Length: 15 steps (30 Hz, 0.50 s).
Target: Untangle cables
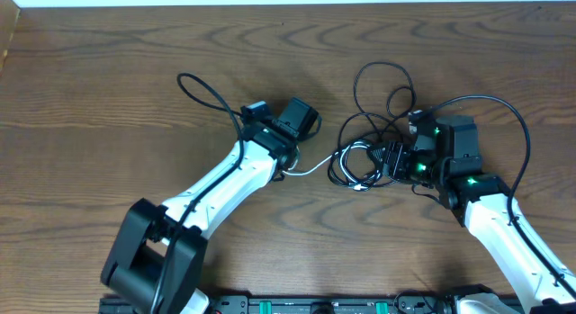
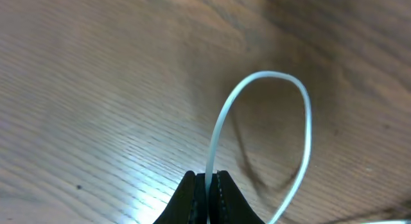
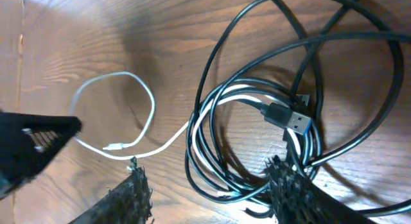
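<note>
Pinching the white cable (image 2: pixel 257 76) between fully closed fingertips, the left gripper (image 2: pixel 207 187) held the cord just above the table (image 1: pixel 90 80), and a free loop of it arched up and away from the jaws. From that grip the white cable ran right across the wood, past its small plug (image 3: pixel 114 147), and slipped in among the black cables (image 3: pixel 334 70), which lay in overlapping coils near the middle of the table with a USB plug (image 3: pixel 292 118) resting on top. Over that heap the right gripper (image 3: pixel 212 195) stood with its fingers apart, gripping nothing; several black loops lay between them, and its right finger sat at the edge of the coil. The step in hand looked like drawing the white cord free of the black bundle. To do it well, the left arm would best pull low and slowly leftward along the table while the right gripper closed on or pressed down the black loops so the whole knot did not slide along. Where the white strand threaded under the coil was only partly visible, so a snag there seemed likely; easing off at any drag would be wise.
</note>
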Available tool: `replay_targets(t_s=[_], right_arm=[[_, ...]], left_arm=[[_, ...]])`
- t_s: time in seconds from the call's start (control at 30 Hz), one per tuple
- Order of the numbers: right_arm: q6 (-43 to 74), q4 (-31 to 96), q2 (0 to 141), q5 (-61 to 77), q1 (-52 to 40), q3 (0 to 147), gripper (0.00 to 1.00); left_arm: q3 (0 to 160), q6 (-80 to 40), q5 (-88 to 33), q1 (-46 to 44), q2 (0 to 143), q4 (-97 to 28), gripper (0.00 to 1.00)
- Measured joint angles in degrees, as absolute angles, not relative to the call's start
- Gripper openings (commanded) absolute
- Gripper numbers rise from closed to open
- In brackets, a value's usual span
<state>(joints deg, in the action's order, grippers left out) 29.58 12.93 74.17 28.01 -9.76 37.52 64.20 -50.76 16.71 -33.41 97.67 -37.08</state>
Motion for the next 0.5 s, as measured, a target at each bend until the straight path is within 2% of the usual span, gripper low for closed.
replay_targets(t_s=[0.3,0.5], right_arm=[[40.12,1.91,85.62,21.91,-21.54,37.71,0.59],[43.75,-6.31,93.65,15.22,-23.03,37.78,0.6]], left_arm=[[64.2,-50.76,13.34,-33.41,99.35,-36.18,0.08],[64.2,-50.76,13.13,-33.41,99.35,-36.16,0.08]])
